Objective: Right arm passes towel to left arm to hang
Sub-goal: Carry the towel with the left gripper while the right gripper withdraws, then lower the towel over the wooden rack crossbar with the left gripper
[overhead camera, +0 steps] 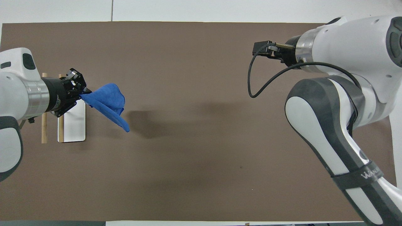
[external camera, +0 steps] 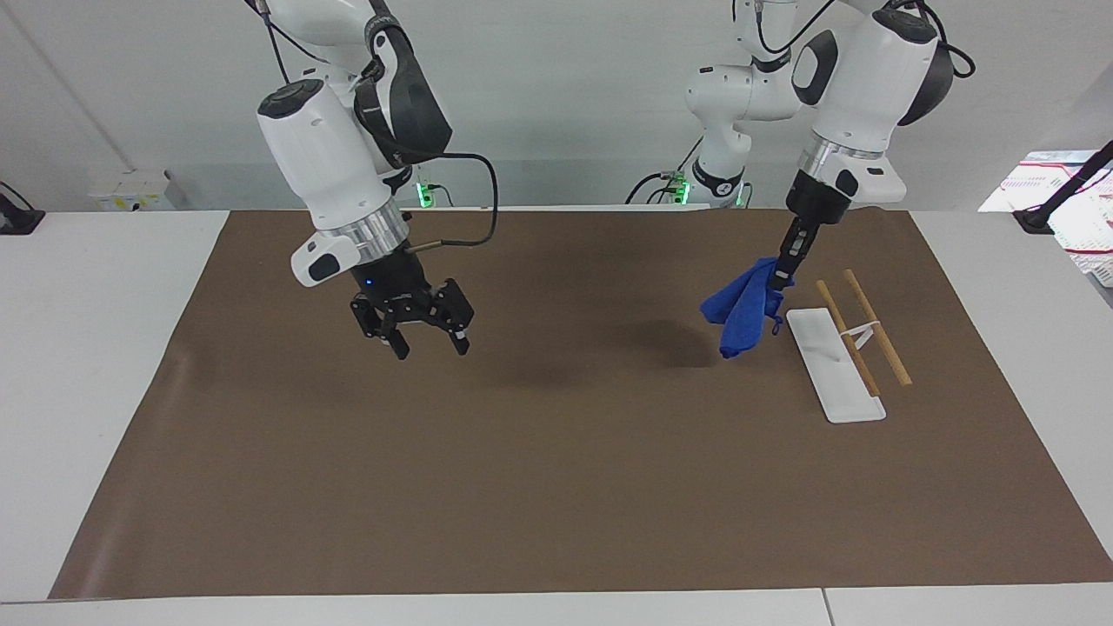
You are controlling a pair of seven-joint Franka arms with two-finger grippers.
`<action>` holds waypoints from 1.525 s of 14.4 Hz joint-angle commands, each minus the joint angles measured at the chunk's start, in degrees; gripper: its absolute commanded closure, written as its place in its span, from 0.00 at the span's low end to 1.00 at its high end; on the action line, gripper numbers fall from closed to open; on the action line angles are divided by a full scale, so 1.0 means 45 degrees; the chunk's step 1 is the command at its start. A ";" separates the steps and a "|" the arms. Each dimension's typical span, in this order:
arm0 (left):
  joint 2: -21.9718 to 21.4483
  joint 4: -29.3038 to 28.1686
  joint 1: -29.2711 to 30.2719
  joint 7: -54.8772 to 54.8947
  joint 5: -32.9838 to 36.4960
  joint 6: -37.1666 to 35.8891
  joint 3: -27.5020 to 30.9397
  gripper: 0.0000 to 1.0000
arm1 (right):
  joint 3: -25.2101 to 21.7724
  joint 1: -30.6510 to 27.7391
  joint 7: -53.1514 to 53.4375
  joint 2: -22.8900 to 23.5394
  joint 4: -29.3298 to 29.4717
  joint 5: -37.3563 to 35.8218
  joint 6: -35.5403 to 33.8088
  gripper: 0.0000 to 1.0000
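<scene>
The royal-blue towel hangs bunched from my left gripper, which is shut on its upper corner. It hangs in the air above the brown mat, beside the rack's white base. In the overhead view the towel trails from the left gripper next to the white base. My right gripper, with a blue light above it, is open and empty. It points down over the mat toward the right arm's end, well apart from the towel.
The rack has a white flat base and two wooden rods on a small white stand, toward the left arm's end. A brown mat covers the table. Papers and a black clamp sit at the table's corner.
</scene>
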 commanded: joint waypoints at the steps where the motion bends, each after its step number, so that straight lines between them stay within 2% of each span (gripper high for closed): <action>1: -0.0236 -0.0064 0.1005 0.2088 0.0220 -0.0410 -0.0037 1.00 | 0.0130 -0.0554 -0.0638 -0.0890 -0.0308 -0.1035 -0.1384 0.00; 9: -0.0237 -0.0123 0.3622 0.6659 0.0219 -0.0469 -0.0018 1.00 | 0.0110 -0.2350 -0.1812 -0.2688 0.0081 -0.1507 -0.5779 0.00; 13: 0.0192 -0.0045 0.4288 0.8926 0.0200 -0.0235 -0.0018 1.00 | 0.0110 -0.3033 -0.1812 -0.2086 0.2187 -0.1507 -0.8338 0.00; 15: 0.0329 -0.0045 0.4562 0.9670 0.0200 -0.0060 -0.0018 1.00 | 0.0130 -0.3483 -0.1831 -0.1986 0.2329 -0.1488 -0.8480 0.00; 20: 0.1012 -0.0103 0.5420 1.2088 0.0219 0.0664 -0.0018 1.00 | 0.0130 -0.3505 -0.1851 -0.2259 0.1763 -0.1488 -0.8616 0.00; 22: 0.1208 -0.0181 0.5811 1.3126 0.0200 0.0878 -0.0018 1.00 | 0.0110 -0.3621 -0.1948 -0.2162 0.1976 -0.1351 -0.8870 0.00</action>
